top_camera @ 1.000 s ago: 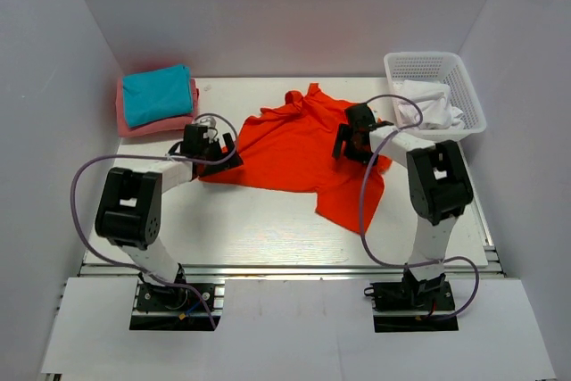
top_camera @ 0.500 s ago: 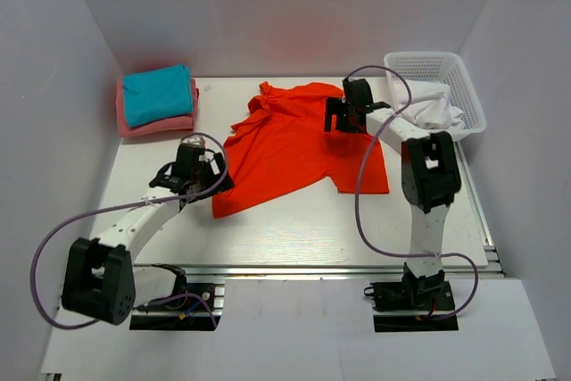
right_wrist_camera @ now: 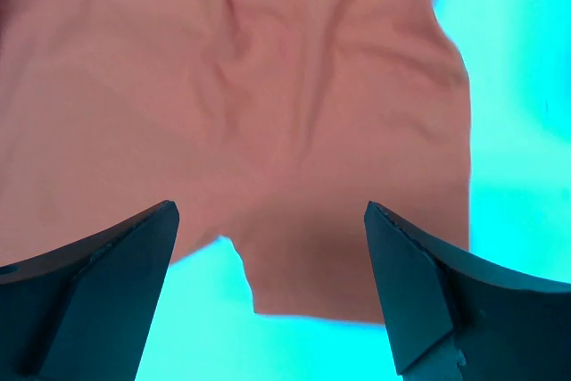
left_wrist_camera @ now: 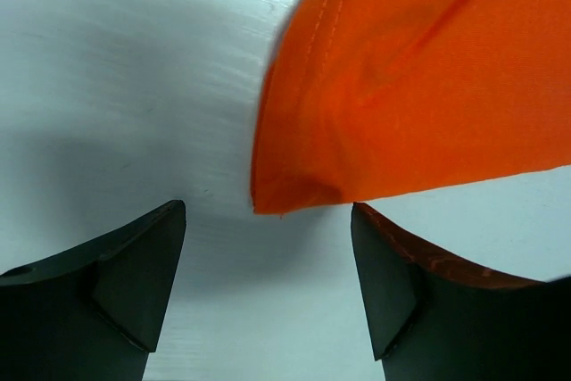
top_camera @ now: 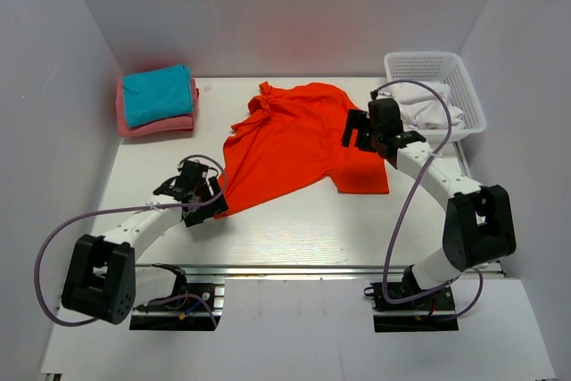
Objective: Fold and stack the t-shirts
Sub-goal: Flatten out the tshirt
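The orange-red t-shirt (top_camera: 294, 144) lies spread on the table's middle, collar at the right. My left gripper (top_camera: 203, 207) is open and empty just left of its near-left hem corner (left_wrist_camera: 268, 198), which lies between the fingers' line in the left wrist view. My right gripper (top_camera: 359, 134) is open and empty above the shirt's right side (right_wrist_camera: 294, 131). A teal t-shirt (top_camera: 157, 93) lies folded on a pink one (top_camera: 153, 124) at the back left. White t-shirts (top_camera: 428, 106) lie in the basket.
The white mesh basket (top_camera: 435, 67) stands at the back right. White walls enclose the table on three sides. The table's front rail (top_camera: 285, 267) runs along the near edge.
The shirt was pulled flat from a crumpled heap. Both grippers stayed open: the left moved nearer and left of the hem, the right rose above the shirt's right side.
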